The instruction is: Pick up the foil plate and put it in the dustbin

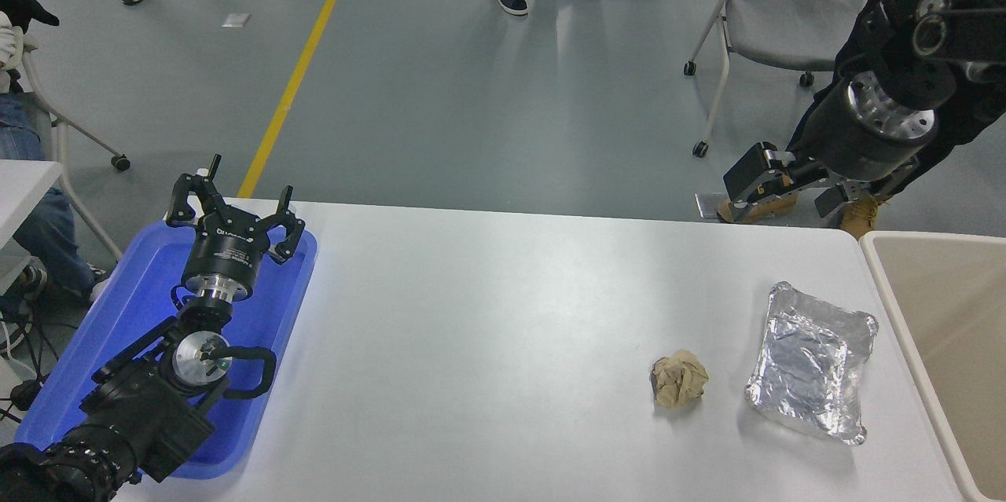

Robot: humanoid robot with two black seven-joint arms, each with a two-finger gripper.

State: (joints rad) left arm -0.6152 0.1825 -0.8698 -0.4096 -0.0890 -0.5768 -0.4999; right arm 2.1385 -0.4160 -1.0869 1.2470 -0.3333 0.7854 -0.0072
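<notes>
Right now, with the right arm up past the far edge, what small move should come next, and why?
Probably bring the right gripper toward the camera and down until it hangs over the foil plate. The gripper is raised beyond the table's far edge, holding nothing, and the plate lies untouched on the table beside the dustbin. The paper ball lies apart on its left.

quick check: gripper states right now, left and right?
Left gripper: open, empty, parked over the blue tray.
Right gripper: raised beyond the table's far edge, holding nothing; open. Foil plate lies untouched on the table.
</notes>
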